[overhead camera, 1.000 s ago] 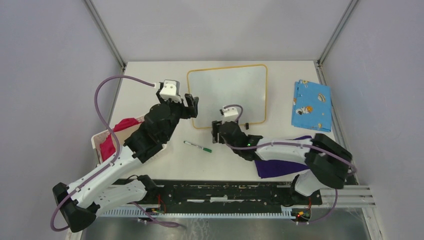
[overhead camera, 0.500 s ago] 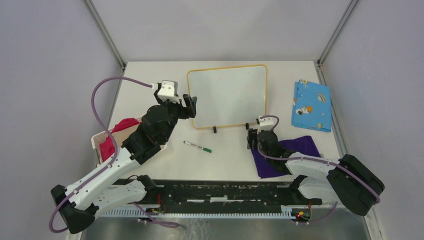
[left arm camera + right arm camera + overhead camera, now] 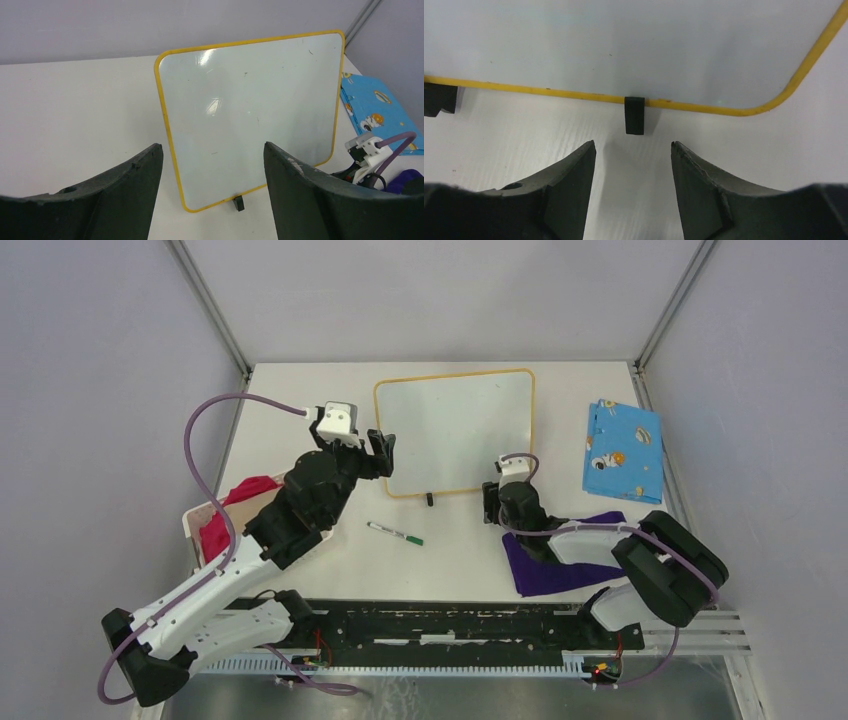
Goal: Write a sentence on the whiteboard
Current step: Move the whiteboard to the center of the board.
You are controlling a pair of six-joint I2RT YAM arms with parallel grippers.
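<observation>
Black R gripper [image 3: 633, 145]: jaws apart, nothing betw them, just short of black foot [image 3: 634, 115] on whiteboard [image 3: 455, 430] near edge. L gripper [image 3: 212, 150]: wide open, empty, by board's near-L corner. Board at far-mid table [image 3: 450, 560]. Green marker [image 3: 394, 533] lies loose betw arms.

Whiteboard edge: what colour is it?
Yellow, all around the whiteboard. It shows best in the left wrist view.

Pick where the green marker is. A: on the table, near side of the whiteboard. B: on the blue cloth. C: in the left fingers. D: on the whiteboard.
A: the marker lies on the table just short of the whiteboard, with nothing gripping it.
</observation>
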